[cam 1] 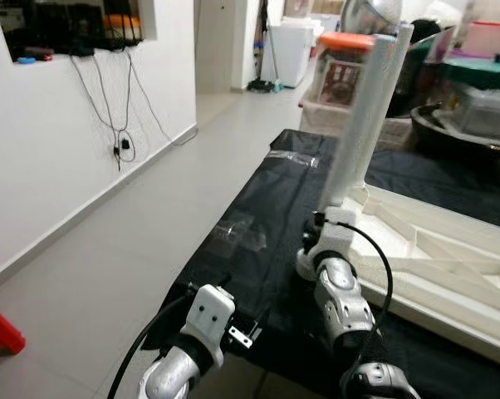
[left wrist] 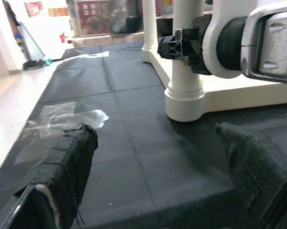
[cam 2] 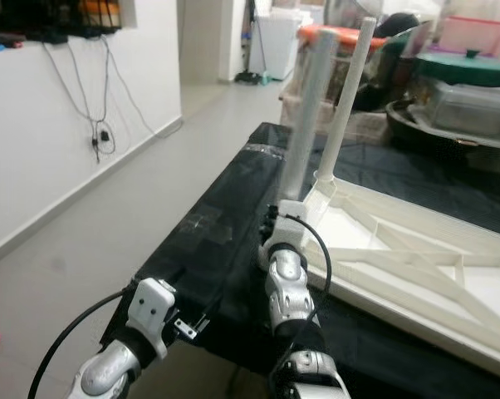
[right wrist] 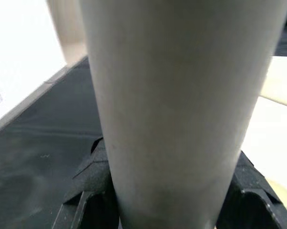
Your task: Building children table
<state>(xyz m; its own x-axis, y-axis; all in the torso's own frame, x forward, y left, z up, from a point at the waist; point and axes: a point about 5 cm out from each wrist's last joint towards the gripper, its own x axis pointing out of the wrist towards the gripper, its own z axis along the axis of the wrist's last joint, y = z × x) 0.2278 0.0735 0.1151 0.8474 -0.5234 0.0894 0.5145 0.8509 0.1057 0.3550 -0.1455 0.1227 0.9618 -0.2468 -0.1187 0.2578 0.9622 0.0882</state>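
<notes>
Black mat (cam 1: 258, 249) bears upturned tabletop (cam 1: 449, 258) (right end effector (right wrist: 167, 191) clamps leg (cam 1: 362, 125)).

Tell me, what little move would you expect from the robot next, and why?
Probably a gentle push or twist of the white leg down into its corner socket. The right pincer is clamped around that upright leg just above the socket of the upturned tabletop. The left pincer hovers open over the black cloth, holding nothing.
</notes>
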